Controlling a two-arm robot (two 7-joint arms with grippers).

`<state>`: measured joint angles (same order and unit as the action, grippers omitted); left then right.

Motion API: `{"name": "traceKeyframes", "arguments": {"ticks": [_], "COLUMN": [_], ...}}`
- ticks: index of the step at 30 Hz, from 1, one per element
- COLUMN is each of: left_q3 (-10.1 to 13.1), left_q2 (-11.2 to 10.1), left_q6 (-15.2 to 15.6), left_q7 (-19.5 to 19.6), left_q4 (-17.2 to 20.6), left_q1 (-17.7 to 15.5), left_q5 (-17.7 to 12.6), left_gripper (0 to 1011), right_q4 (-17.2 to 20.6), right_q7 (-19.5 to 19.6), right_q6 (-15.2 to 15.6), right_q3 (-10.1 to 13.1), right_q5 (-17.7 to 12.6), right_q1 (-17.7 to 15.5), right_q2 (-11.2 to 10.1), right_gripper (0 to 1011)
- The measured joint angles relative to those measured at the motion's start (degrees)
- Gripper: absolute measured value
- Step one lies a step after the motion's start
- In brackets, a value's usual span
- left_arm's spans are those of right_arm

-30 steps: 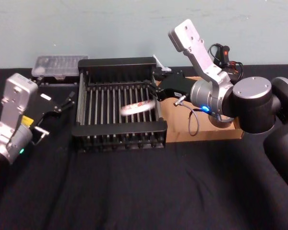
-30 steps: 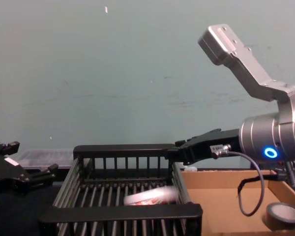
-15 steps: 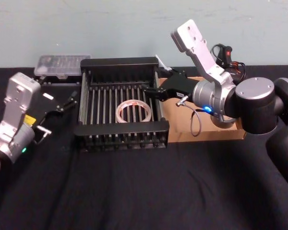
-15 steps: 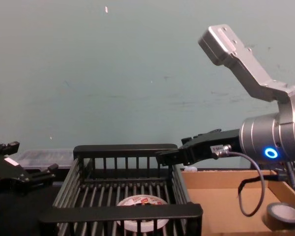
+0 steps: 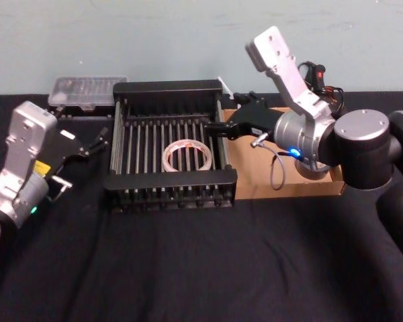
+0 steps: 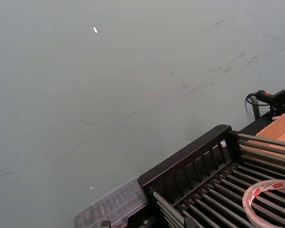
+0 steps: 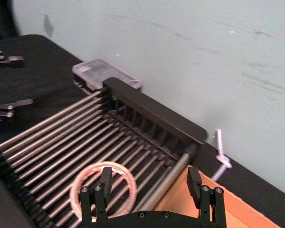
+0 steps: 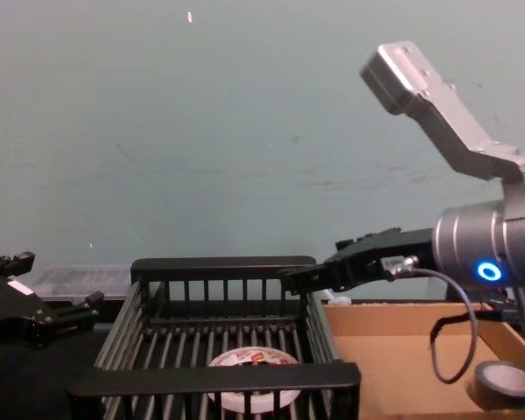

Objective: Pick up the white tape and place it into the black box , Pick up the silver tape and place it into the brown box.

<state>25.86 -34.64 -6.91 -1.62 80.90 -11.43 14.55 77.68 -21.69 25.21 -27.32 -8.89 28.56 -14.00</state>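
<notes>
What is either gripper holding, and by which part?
Nothing. Right gripper open over the black box's edge; white tape lies free inside. Left gripper parked, open.

There are two rolls, the white tape (image 5: 186, 155) and the silver tape (image 8: 505, 383), two containers, the black box (image 5: 171, 180) and the brown box (image 5: 255, 176), one clear case (image 5: 87, 90), plus the left gripper (image 5: 97, 142) and right gripper (image 7: 150, 176).
</notes>
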Motion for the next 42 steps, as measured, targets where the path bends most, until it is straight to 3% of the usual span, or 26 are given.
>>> {"name": "traceKeyframes", "arguments": {"ticks": [9,20,23,27,37,42], "left_q3": [0.00,0.00,0.00,0.00,0.00,0.00], "left_q2": [0.00,0.00,0.00,0.00,0.00,0.00], "left_q6": [0.00,0.00,0.00,0.00,0.00,0.00], "left_q7": [0.00,0.00,0.00,0.00,0.00,0.00], "left_q4": [0.00,0.00,0.00,0.00,0.00,0.00], "left_q1": [0.00,0.00,0.00,0.00,0.00,0.00], "left_q5": [0.00,0.00,0.00,0.00,0.00,0.00], "left_gripper": [1001,1001,1001,1001,1001,1001], "right_q4": [3.70,10.90,11.50,13.25,16.84,17.66], "right_q7": [4.27,10.33,10.96,12.58,14.04,14.57], "right_q6": [-2.77,-13.80,-15.09,-17.88,-17.97,-17.23], "right_q3": [3.57,10.22,10.94,13.17,16.53,17.89], "right_q5": [1.56,4.49,4.79,5.52,6.02,6.03], "right_q1": [-3.76,-13.78,-15.27,-20.04,-27.37,-29.41], "right_q2": [-1.32,-4.85,-5.10,-5.73,-5.96,-5.30], "right_gripper": [1000,1000,1000,1000,1002,1000]}}
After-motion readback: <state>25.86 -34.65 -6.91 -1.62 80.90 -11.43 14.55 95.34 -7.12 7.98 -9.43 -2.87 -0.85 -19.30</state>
